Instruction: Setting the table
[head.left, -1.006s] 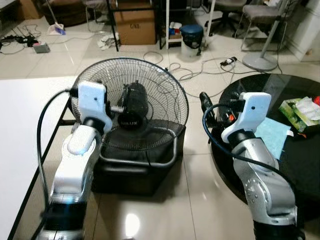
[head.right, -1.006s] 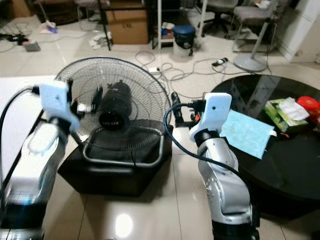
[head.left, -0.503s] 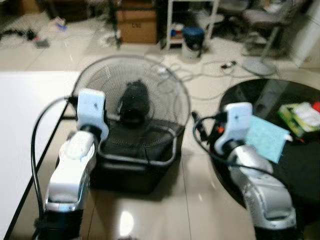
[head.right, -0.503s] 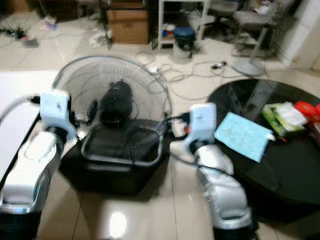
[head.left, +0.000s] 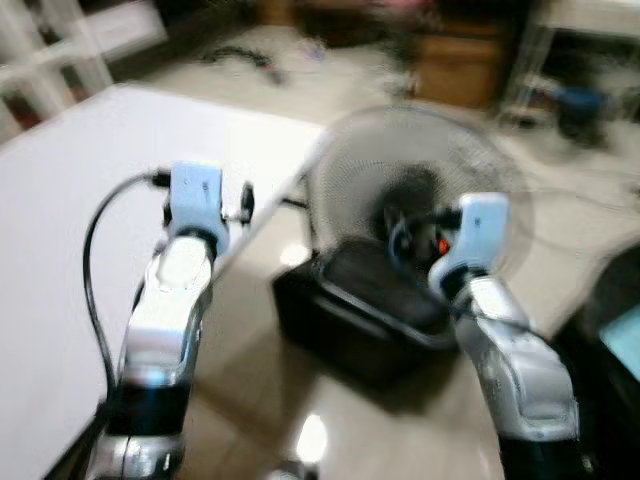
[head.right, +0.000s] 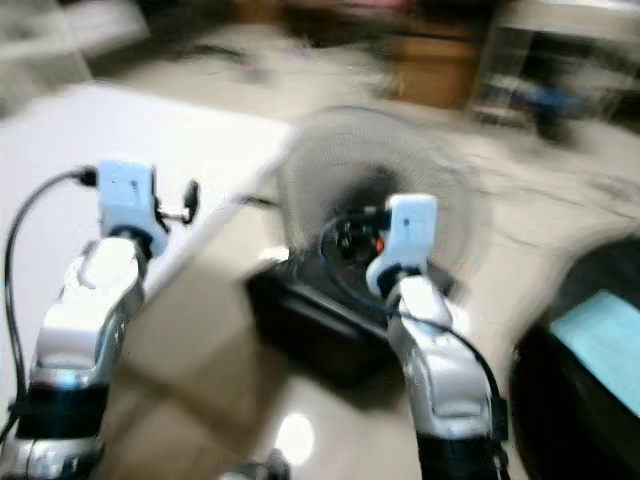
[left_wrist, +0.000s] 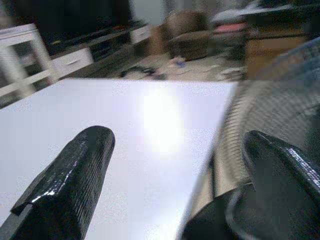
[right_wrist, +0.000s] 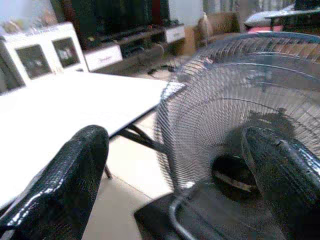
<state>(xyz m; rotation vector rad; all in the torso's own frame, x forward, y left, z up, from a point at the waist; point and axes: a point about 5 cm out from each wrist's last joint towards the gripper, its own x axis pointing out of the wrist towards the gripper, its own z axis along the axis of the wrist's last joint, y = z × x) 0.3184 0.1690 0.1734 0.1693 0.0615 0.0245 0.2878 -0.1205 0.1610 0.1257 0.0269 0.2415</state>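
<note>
The head views are blurred by motion. A white table (head.left: 60, 220) spreads across the left, its edge running beside my left arm. My left gripper (head.left: 246, 199) is held up over the table's edge, open with nothing between its fingers (left_wrist: 75, 175). My right gripper (head.left: 402, 236) is raised in front of a floor fan (head.left: 400, 170), open and empty as well; its fingers (right_wrist: 65, 185) frame the fan's wire cage (right_wrist: 240, 110). A light blue cloth (head.right: 605, 335) lies on a black round table (head.right: 570, 410) at the far right.
The fan stands on a black box (head.left: 350, 320) on the tiled floor, between the white table and the round table. Low white cabinets (right_wrist: 60, 52) and dark furniture line the far wall. Bare tiled floor (head.left: 260, 400) lies between my arms.
The whole picture has swung: the camera has turned left, bringing the white table into view and pushing the round black table to the right edge. Both arms stay raised, grippers empty.
</note>
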